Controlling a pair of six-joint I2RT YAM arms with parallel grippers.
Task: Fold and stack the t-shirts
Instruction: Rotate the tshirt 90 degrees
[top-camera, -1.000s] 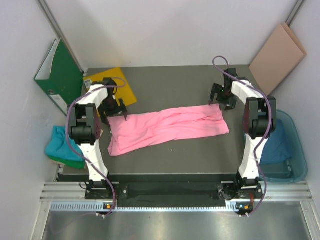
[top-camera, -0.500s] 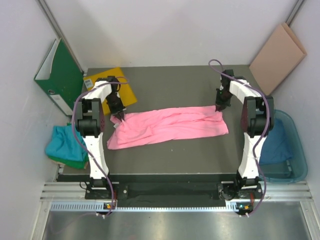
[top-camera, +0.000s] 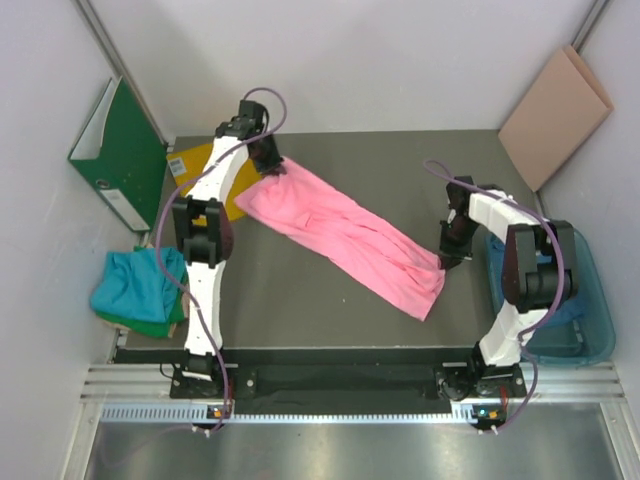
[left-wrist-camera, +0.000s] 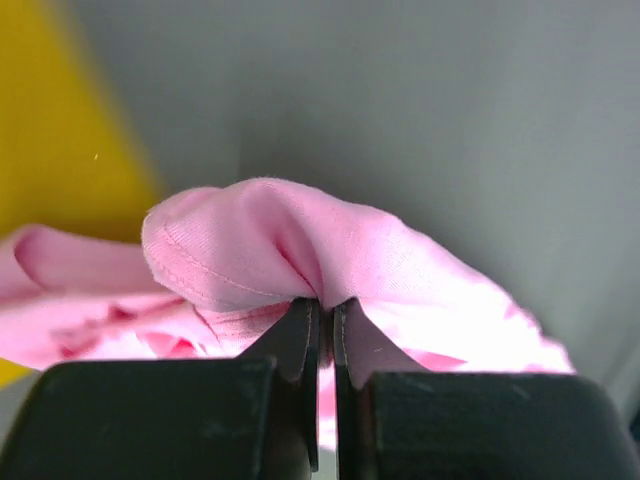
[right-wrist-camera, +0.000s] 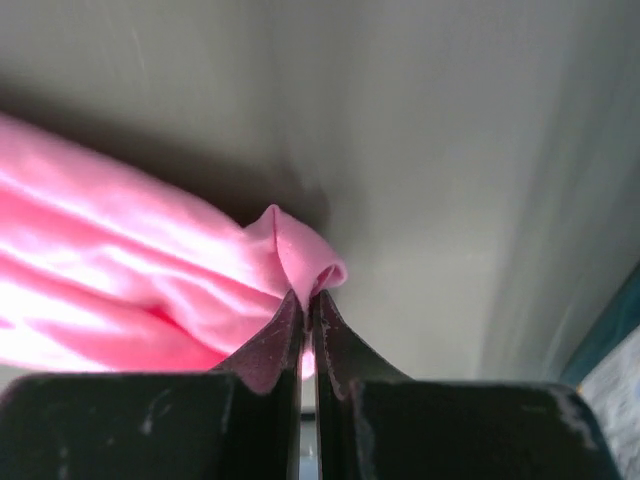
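left claw (top-camera: 272, 168) + right claw (top-camera: 447, 262) pinching pink shirt (top-camera: 345, 235) ends | spread diagonal, no fold yet | stacking already begun

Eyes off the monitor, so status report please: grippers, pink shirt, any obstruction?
Left gripper shut on pink t-shirt, far end. Right gripper shut on its near end. Shirt stretched diagonally over the table. Yellow sheet beside left gripper, not blocking.

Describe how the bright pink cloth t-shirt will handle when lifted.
The bright pink cloth t-shirt will likely sag between grips: it lies creased and limp. It probably weighs little, since a small pinch by the left gripper bunches it. The right gripper holds only a thin fold, which might slip out.
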